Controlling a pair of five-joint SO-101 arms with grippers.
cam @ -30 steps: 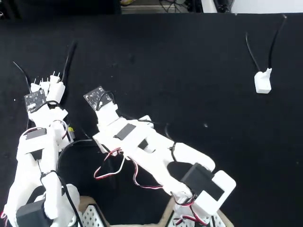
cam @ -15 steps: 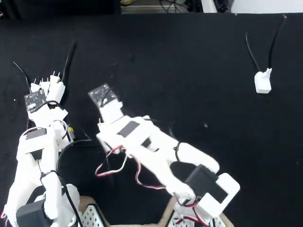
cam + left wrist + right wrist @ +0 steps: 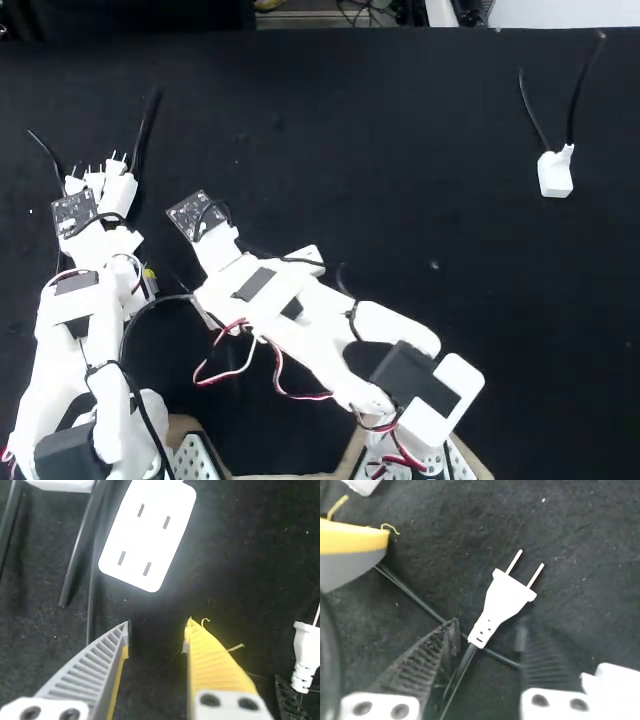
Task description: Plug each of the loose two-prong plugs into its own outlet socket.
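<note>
plug (image 3: 504, 602) lies with its cord end between the released, spread fingertips of the right tool (image 3: 486, 625)

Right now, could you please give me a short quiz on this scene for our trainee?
1. True or false: the left gripper is shut.
2. How many slots show on the outlet in the left wrist view? A two, B four, C six.
3. Fill in: the plug by the right gripper has ___ bare prongs.
Key: 1 false, it is open with nothing between its fingers; 2 B; 3 two.
</note>
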